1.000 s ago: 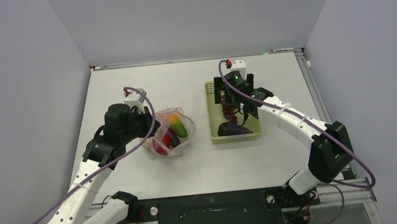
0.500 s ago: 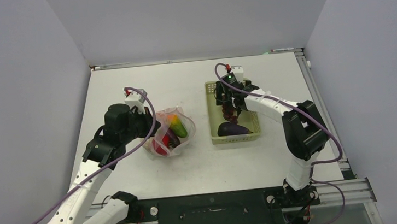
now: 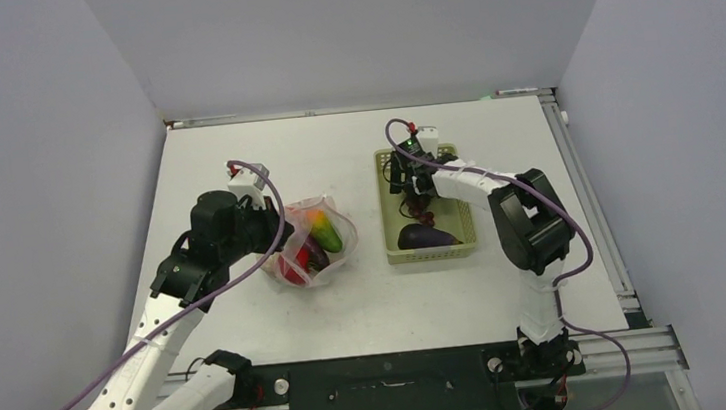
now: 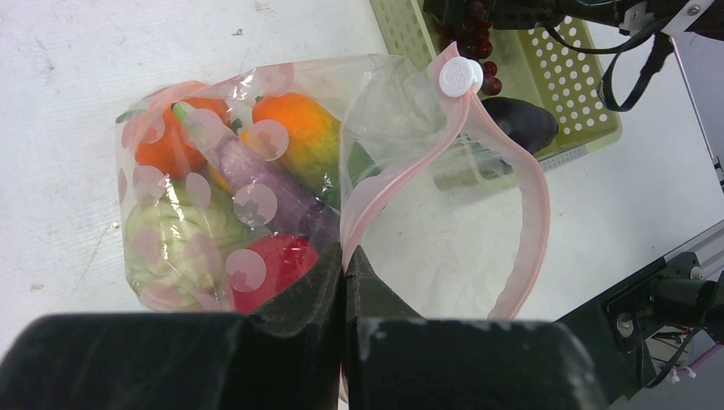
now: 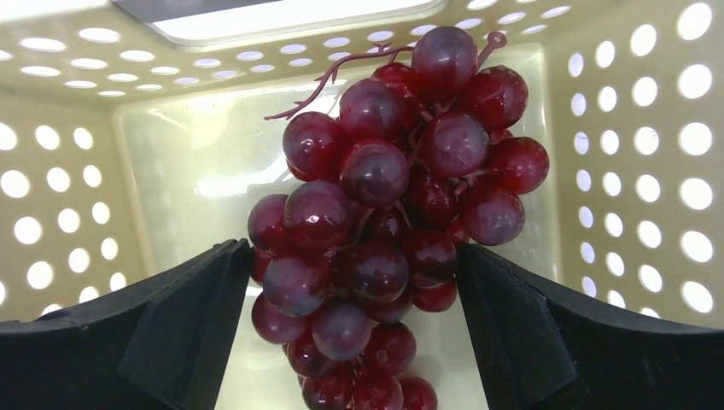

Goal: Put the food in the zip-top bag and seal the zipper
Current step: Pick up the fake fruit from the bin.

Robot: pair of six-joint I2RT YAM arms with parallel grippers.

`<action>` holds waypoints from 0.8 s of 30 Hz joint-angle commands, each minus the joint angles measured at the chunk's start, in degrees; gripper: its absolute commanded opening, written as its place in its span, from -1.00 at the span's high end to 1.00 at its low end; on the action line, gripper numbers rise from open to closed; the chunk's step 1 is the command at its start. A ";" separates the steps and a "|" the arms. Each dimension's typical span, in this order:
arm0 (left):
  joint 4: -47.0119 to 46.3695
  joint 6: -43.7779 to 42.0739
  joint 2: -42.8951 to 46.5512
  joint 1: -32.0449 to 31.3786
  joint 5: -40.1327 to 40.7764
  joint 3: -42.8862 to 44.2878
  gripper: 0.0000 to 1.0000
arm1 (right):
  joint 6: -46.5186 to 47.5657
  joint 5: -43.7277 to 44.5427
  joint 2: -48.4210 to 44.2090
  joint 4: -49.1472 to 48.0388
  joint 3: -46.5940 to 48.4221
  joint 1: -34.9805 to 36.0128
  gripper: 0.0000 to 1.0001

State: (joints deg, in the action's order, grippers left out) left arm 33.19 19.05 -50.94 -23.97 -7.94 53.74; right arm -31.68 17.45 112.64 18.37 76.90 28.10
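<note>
One bag (image 4: 394,115), one basket (image 3: 387,213) (green), one grape bunch (image 5: 384,231)

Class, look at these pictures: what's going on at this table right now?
The left tool is shut on the mouth edge of the zip-top bag, which already holds several toy foods and is unsealed. The right tool stands open either side of the grapes in the green basket; the eggplant lies there too.

My left arm (image 3: 161,317), lower left in the overhead view, and my right arm (image 3: 527,224), at right, are white shells joined by bulky black joint housings. A purple cable (image 3: 277,195) trails along each. A small green light (image 3: 414,142) glows near my right wrist. My fingers (image 5: 171,329) are matte black wedges.
</note>
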 commanded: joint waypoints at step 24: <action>-2.20 -0.33 0.36 0.15 -0.59 0.04 1.00 | 4.04 4.17 -9.96 -4.56 -4.78 0.14 0.89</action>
State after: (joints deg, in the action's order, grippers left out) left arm 33.19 19.07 -50.96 -23.94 -7.99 53.71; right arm -29.47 19.25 109.65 15.33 73.08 28.10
